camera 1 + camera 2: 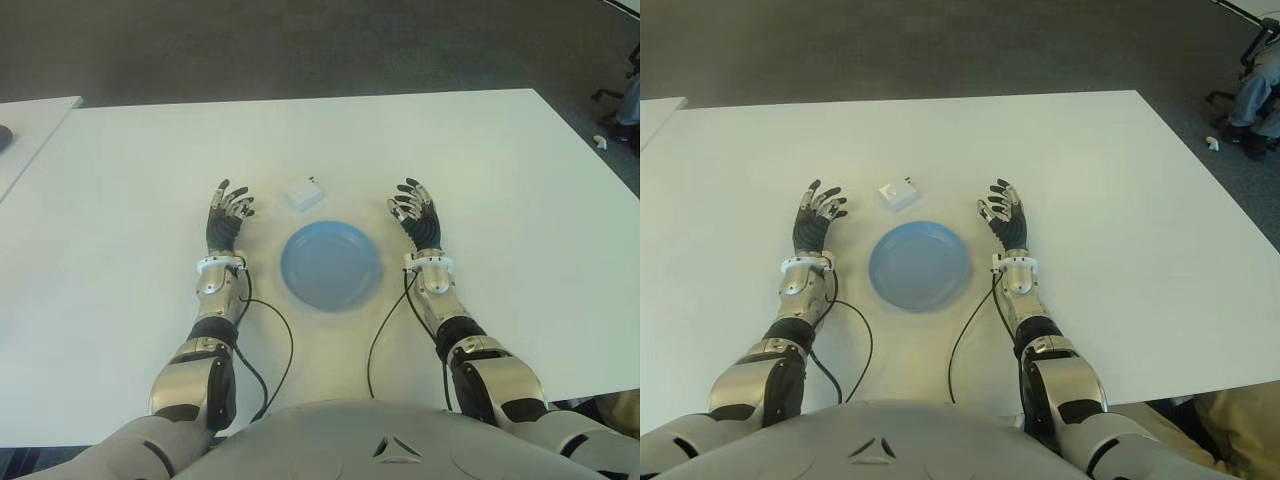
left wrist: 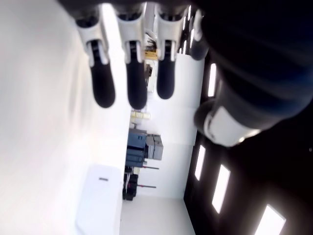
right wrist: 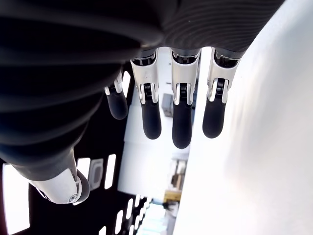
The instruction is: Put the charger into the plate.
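White charger (image 1: 304, 193) lying on white table (image 1: 480, 160), just beyond blue plate (image 1: 331, 266); left hand (image 1: 227, 216) and right hand (image 1: 416, 213) flanking plate, fingers spread, holding nothing.

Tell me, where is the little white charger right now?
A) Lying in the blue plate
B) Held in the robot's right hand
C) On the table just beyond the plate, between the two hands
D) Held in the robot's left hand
C: the charger lies on the table just past the empty plate's far rim, with the left hand and right hand open at either side.
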